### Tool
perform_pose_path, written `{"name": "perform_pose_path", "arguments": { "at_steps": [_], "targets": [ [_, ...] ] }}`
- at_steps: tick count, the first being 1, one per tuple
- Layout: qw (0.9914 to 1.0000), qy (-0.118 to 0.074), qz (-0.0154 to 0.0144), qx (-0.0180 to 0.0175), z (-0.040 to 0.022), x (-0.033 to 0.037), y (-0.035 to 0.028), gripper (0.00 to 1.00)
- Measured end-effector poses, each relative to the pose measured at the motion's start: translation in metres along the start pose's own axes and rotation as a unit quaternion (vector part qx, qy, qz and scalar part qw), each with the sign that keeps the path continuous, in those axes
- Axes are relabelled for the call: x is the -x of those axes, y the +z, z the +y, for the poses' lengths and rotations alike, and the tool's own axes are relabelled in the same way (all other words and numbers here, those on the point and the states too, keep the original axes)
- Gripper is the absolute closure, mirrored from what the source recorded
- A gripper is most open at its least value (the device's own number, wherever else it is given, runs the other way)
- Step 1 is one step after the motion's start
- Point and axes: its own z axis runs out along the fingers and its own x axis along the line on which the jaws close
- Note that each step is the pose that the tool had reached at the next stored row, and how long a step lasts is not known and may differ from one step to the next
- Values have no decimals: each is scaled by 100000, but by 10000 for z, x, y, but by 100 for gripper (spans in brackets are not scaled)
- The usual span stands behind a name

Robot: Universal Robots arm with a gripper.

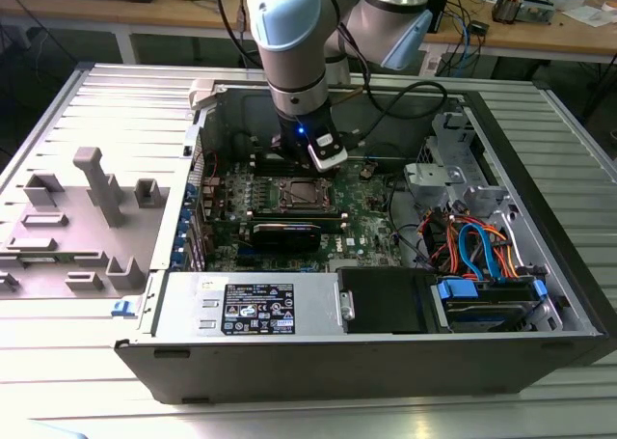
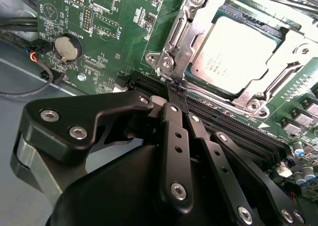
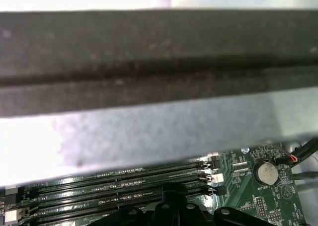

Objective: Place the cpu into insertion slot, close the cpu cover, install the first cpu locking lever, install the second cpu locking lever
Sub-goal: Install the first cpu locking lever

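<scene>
Green motherboard (image 2: 114,37) beneath, dull silver-grey square cpu (image 2: 233,52) framed by cpu cover (image 2: 185,27), claw (image 2: 174,94) pinched narrow alongside.

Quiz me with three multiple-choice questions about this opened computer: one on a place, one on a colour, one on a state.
1. Where is the cpu?
A. In the tool's grip
B. On the motherboard, framed by the cpu cover
C. Outside the computer

2. What colour is the motherboard?
A. Red
B. White
C. Green

3. How does the cpu cover lie?
A. Flat around the chip
B. Standing upright
C. Taken off

Answers:
1 B: the chip shows through the cover's window; the shut tool holds none.
2 C: the board is green in both wrist views.
3 A: its frame sits level over the chip's edges.
</scene>
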Motion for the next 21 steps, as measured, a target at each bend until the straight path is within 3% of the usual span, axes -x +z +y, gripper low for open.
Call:
{"name": "perform_pose_path", "arguments": {
  "at_steps": [6,10,12,20,21],
  "targets": [
    [99997,-53,-647,454,-22,-9,18,89],
    [99996,-55,-707,535,-17,-4,-4,89],
    [99996,-64,-690,507,3,14,-96,89],
    [99996,-59,-694,503,42,46,-271,89],
    [99996,-59,-691,505,53,56,-323,89]
  ]
}}
